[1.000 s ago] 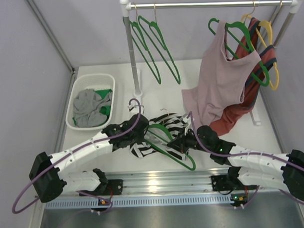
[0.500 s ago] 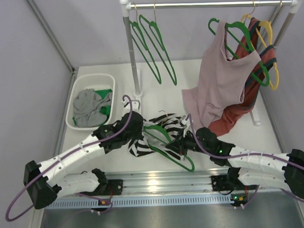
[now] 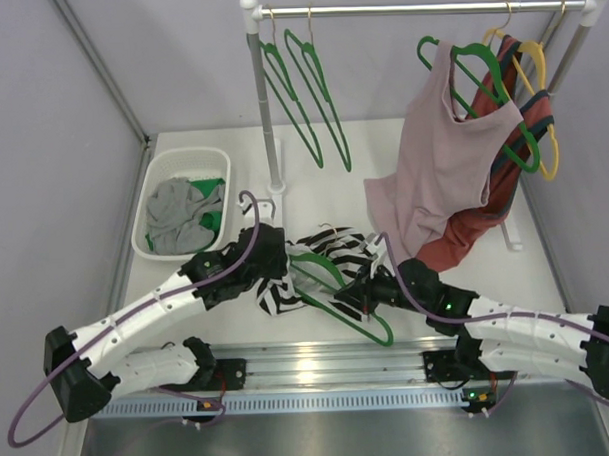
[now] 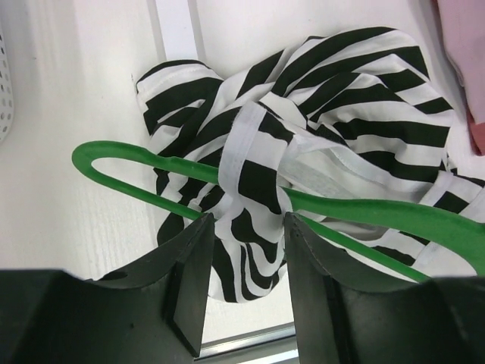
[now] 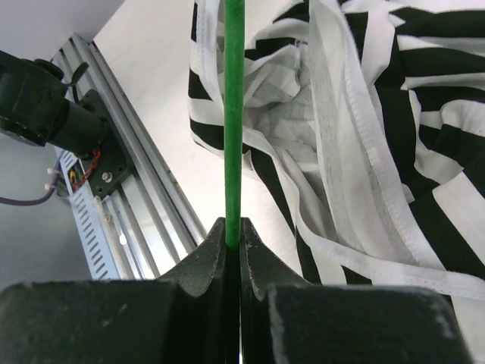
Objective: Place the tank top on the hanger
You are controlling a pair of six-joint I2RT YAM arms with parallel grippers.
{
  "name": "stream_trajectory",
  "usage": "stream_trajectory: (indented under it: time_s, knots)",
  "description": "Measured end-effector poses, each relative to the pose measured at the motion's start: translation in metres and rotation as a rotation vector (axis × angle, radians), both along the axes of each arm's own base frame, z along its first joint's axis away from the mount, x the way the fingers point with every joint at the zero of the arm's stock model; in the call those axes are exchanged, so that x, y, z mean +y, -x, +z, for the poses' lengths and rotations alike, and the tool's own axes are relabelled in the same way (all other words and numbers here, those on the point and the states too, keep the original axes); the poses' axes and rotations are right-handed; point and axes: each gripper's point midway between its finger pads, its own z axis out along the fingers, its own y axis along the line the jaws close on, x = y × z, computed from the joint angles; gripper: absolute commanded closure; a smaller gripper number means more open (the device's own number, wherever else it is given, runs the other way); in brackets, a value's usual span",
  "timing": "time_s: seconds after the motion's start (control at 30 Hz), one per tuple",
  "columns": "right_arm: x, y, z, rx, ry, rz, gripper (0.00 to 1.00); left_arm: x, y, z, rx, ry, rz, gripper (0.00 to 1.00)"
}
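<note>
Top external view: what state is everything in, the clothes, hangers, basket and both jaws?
tank top: crumpled on the table, one strap across the hanger
hanger: off the rail, partly under the top
left gripper: jaws opening at the tank top
right gripper: jaws shut on the hanger
pink top: hanging from the rail
basket: holds a grey garment

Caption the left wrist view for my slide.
Left jaws open at the tank top, its strap looped over the hanger.
</note>
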Motion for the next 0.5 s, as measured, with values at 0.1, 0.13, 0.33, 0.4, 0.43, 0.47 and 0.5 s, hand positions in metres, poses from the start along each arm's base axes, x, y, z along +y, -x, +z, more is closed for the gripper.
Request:
stream_trajectory:
  time_s: [0.1,0.13,0.33,0.4,0.43,0.47,0.5]
  knots:
    - [-0.003,0.001,0.008,-0.017,-0.018,0.001,1.0,0.003,0.002,0.007,-0.02,0.023,0.003,0.53]
    - [-0.003,0.002,0.009,-0.019,-0.018,0.002,1.0,0.005,0.002,0.008,-0.026,0.027,0.006,0.55]
    - [-0.008,0.006,0.014,-0.017,-0.008,0.008,1.0,0.011,0.004,0.008,-0.041,0.034,0.02,0.58]
    - [-0.008,0.006,0.02,-0.024,-0.01,0.012,1.0,0.012,0.007,0.006,-0.045,0.049,0.014,0.59]
    - [-0.008,0.006,0.023,-0.028,-0.014,0.014,1.0,0.012,0.008,0.007,-0.049,0.059,0.01,0.59]
    - [-0.008,0.006,0.027,-0.034,-0.018,0.016,1.0,0.012,0.008,0.008,-0.054,0.07,0.006,0.6]
    - [-0.008,0.006,0.03,-0.039,-0.022,0.018,1.0,0.011,0.008,0.009,-0.06,0.081,0.003,0.6]
